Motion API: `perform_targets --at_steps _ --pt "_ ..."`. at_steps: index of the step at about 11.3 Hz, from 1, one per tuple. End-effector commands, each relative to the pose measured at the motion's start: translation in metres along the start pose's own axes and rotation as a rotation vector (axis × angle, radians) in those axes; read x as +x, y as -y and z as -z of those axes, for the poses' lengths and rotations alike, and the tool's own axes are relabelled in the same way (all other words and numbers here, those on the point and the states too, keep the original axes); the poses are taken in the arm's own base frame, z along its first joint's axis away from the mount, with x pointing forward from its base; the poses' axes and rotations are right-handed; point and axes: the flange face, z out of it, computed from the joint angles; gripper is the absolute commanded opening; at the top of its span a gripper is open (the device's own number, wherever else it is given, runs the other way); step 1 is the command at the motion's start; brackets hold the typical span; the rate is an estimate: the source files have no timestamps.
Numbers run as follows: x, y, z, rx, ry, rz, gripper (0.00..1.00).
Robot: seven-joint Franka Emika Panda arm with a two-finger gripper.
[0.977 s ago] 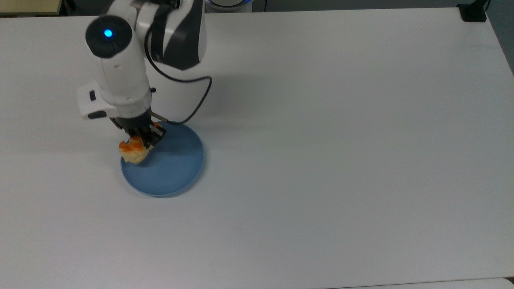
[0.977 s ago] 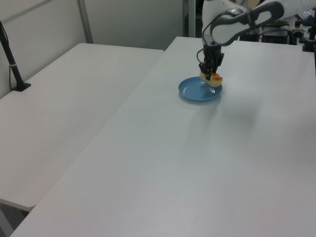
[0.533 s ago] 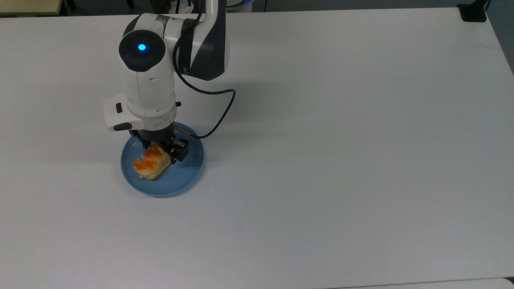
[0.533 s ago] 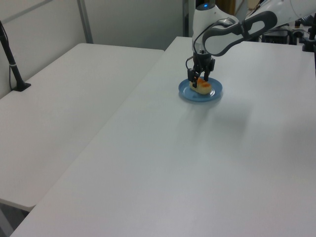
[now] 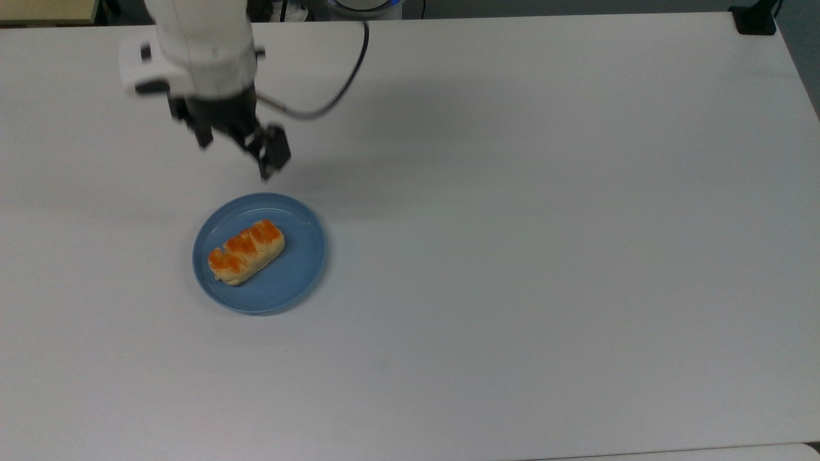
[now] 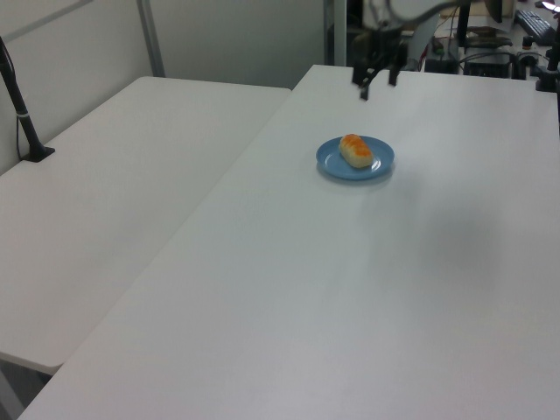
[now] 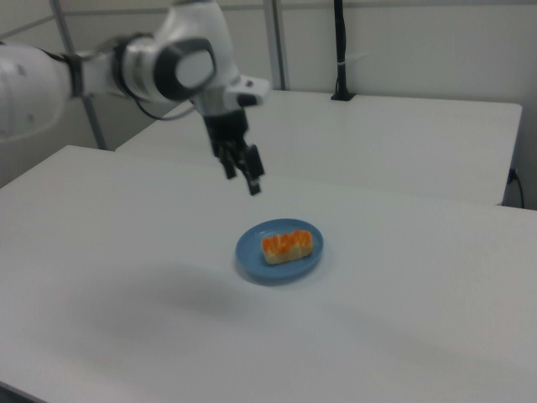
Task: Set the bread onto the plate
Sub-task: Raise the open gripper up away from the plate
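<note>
My two-finger gripper (image 5: 236, 152) hangs spread and empty above the round blue plastic plate (image 5: 301, 269), well clear of it, with the pale-yellow, orange-glazed bread loaf (image 5: 246, 251) resting inside, so only a careless dip could knock it off.

Pretty plain room. One big white table (image 5: 544, 256) takes up most of the top view, matte and evenly lit with soft shadows. In the left view a second white table (image 6: 114, 201) sits right beside it at the left of the frame, with a black post (image 6: 22, 109) standing on its far left edge. Behind them runs a pale wall (image 7: 419, 50) with grey metal uprights (image 6: 150, 39).
</note>
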Motion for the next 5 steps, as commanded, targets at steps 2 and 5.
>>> perform_targets --at_steps 2,5 --pt "-0.086 -0.019 0.096 0.017 0.089 0.198 1.00" --pt "-0.092 -0.012 0.109 0.027 0.065 0.276 1.00"
